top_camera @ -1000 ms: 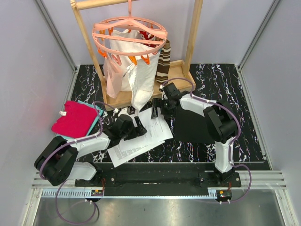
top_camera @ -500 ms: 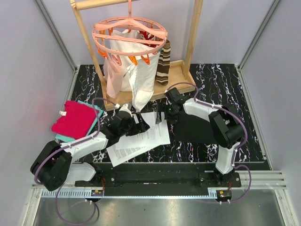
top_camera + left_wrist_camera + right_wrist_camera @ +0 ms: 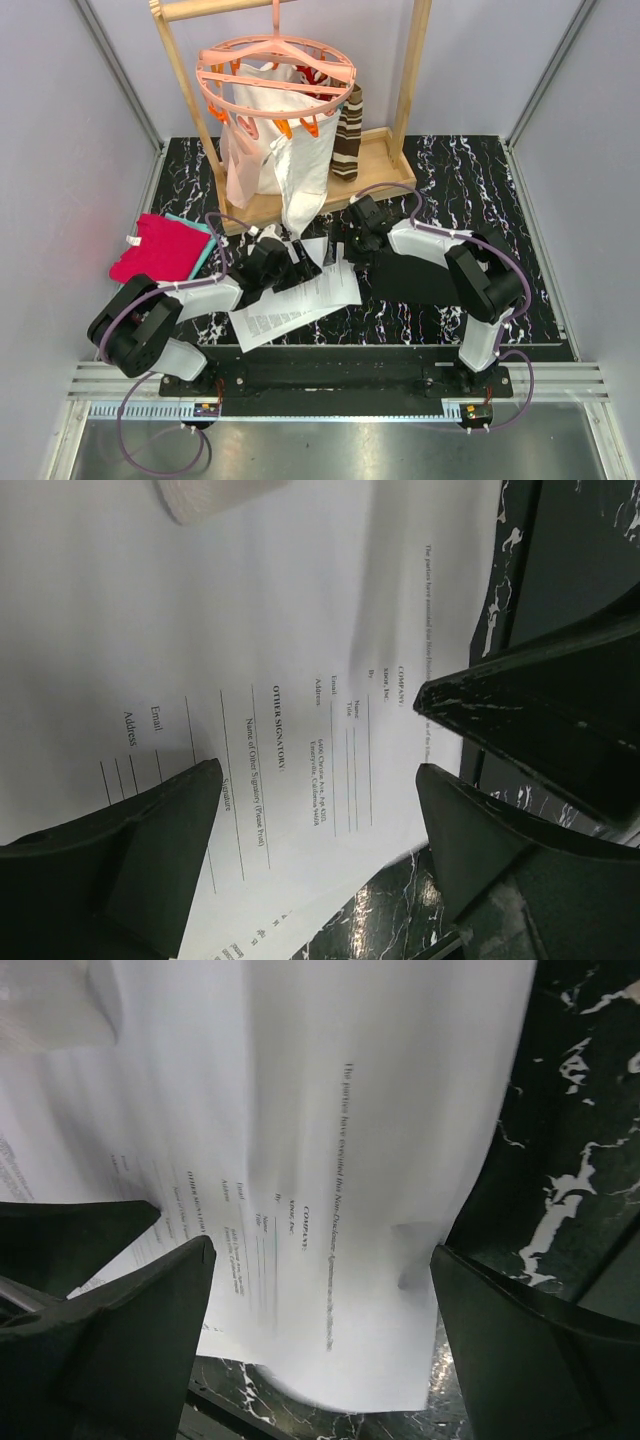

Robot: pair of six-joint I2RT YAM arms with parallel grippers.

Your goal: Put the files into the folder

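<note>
The files, white printed sheets, lie fanned on the black marbled table in front of the arms, their far right corner lifted a little. To their right the black folder lies flat under my right arm. My left gripper hovers over the sheets' far end. In the left wrist view the left gripper is open over a signature page, gripping nothing. My right gripper faces it from the right. In the right wrist view the right gripper is open wide above the same page.
A wooden rack stands just behind both grippers. From it hang a pink round clip hanger, a white cloth bag and a striped cloth. Folded red and teal cloths lie at the left.
My right gripper has shifted a little at the sheets' far right corner. The left arm shifted slightly and its jaws stayed open. The sheets slid a little.
</note>
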